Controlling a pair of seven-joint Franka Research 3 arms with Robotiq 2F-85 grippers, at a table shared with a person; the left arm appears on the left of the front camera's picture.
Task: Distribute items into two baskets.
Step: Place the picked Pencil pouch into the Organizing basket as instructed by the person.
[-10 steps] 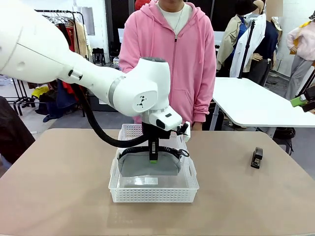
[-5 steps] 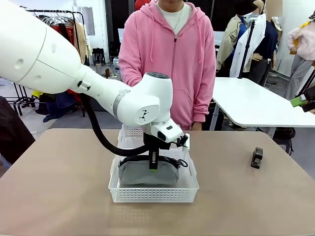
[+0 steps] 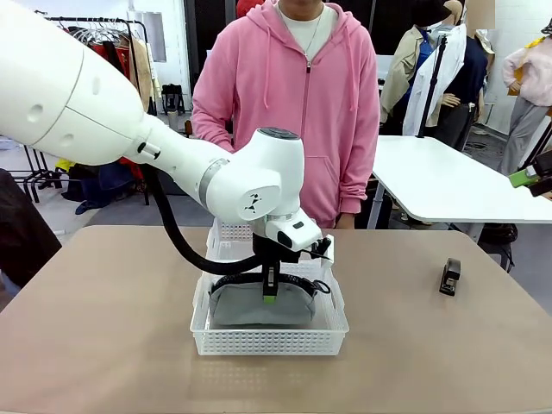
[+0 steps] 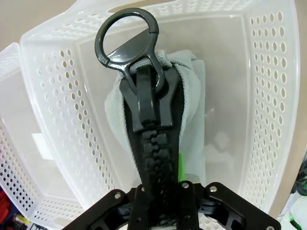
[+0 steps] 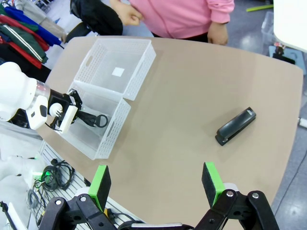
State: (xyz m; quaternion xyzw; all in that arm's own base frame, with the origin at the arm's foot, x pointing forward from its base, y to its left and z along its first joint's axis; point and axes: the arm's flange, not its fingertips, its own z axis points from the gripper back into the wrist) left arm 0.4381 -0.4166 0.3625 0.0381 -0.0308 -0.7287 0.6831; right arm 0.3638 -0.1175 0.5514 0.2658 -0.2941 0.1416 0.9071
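My left gripper is shut on the black zipper edge of the grey fabric pouch and holds it inside the near white basket. In the left wrist view the pouch rests on the basket floor under my fingers, its zipper and ring pull pointing away from them. A second white basket stands just behind, touching the first. The small black stapler lies at the table's right side, and my open right gripper hovers high off to the right of the stapler.
A person in a pink hoodie stands at the far edge behind the baskets, hands down. Bare tan tabletop spreads left of the baskets and between them and the stapler. A white table stands at the back right.
My left gripper has lowered the pouch deeper into the near basket, so the pouch now slumps on the basket's floor. The stapler and right arm have not moved.
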